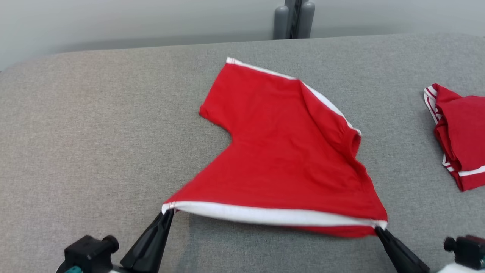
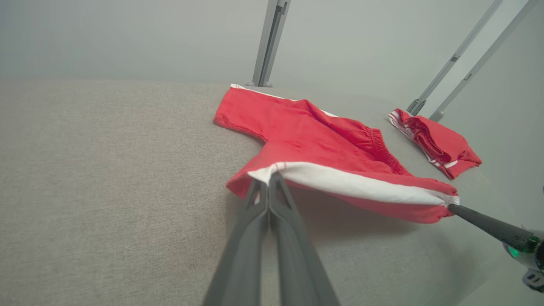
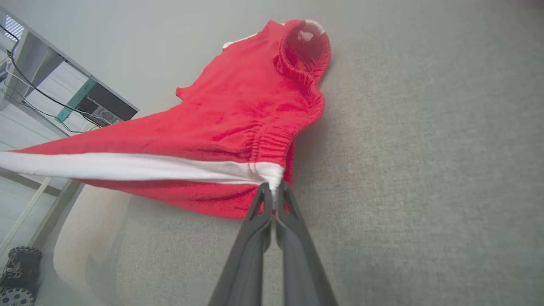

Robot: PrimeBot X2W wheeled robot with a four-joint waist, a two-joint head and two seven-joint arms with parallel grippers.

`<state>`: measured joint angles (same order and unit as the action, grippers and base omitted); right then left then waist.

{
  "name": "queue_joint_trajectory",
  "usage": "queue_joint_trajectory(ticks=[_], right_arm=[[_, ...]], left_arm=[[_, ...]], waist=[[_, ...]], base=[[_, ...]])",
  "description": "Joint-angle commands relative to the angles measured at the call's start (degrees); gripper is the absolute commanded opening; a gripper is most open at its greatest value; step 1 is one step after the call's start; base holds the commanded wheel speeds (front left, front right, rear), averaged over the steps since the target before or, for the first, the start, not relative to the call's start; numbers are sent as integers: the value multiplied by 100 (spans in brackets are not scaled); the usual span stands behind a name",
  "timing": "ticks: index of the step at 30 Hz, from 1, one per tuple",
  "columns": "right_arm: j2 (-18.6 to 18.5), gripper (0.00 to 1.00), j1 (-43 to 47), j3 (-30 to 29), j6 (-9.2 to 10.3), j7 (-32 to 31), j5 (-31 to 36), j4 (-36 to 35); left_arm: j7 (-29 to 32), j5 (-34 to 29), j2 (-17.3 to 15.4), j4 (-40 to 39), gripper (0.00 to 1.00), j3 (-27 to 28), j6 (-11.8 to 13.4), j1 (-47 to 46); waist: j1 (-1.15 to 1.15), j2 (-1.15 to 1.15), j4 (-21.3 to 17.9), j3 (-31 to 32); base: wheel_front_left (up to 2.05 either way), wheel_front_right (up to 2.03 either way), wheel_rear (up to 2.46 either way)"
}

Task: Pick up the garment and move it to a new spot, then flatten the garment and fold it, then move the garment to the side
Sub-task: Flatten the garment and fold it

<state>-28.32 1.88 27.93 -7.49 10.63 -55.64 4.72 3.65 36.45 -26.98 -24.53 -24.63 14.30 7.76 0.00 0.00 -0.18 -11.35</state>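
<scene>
At the near edge of the garment (image 1: 280,151), the left gripper (image 1: 169,212) is clamped on the near left corner and the right gripper (image 1: 379,228) on the near right corner. In each wrist view the two fingers are pressed together, with the white band (image 1: 265,214) pinched between the tips. The band is drawn taut between the two corners and is held well above the grey table (image 1: 94,132), where a shadow is cast beneath it. The far part of the garment, red and shaped like a pair of shorts, lies on the table, with one leg spread to the far left and a gathered elastic part raised in a ridge at the far right.

The step in hand is judged to be the flattening: the garment is stretched out but not yet laid smooth, and no fold is made. For the next move, an even pull toward the near side and a level lowering of both corners would be called for, so that the ridge is drawn out before the band is set down.

To the right of the garment, well apart from it, a second red garment (image 1: 460,144) lies folded. Beyond the garment's far edge, a grey post (image 1: 293,19) stands behind the table.
</scene>
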Motion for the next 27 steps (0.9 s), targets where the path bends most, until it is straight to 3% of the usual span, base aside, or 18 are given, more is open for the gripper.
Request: queue_joint_trajectory(ticks=[1, 5, 9, 13, 21, 27], right_arm=[[-24, 0, 246, -167, 0, -146, -11, -121], [144, 0, 679, -657, 0, -505, 153, -451], [343, 0, 780, -965, 0, -807, 364, -676], [750, 0, 631, -1285, 0, -1097, 633, -941], [1878, 0, -641, -1760, 0, -1260, 942, -846], [2328, 0, -1713, -1924, 0, -1031, 1117, -215]], left_arm=[[117, 28, -100, -266, 0, 36, 137, 143], [306, -1, -207, -734, 0, 114, 370, 334], [297, 36, -192, -752, 0, 187, 404, 224], [247, 70, -171, -516, 0, 247, 211, -165], [251, 156, -176, 790, 0, 284, -835, -2311], [176, 231, 83, 2307, 0, 225, -1546, -4038]], waist=[[0, 0, 25, 48], [0, 0, 1, 72], [0, 0, -55, 22], [0, 0, -151, -113], [0, 0, -345, -754], [0, 0, -530, -1264]], base=[[0, 0, 0], [0, 0, 0], [0, 0, 0], [0, 0, 0], [0, 0, 0], [0, 0, 0]])
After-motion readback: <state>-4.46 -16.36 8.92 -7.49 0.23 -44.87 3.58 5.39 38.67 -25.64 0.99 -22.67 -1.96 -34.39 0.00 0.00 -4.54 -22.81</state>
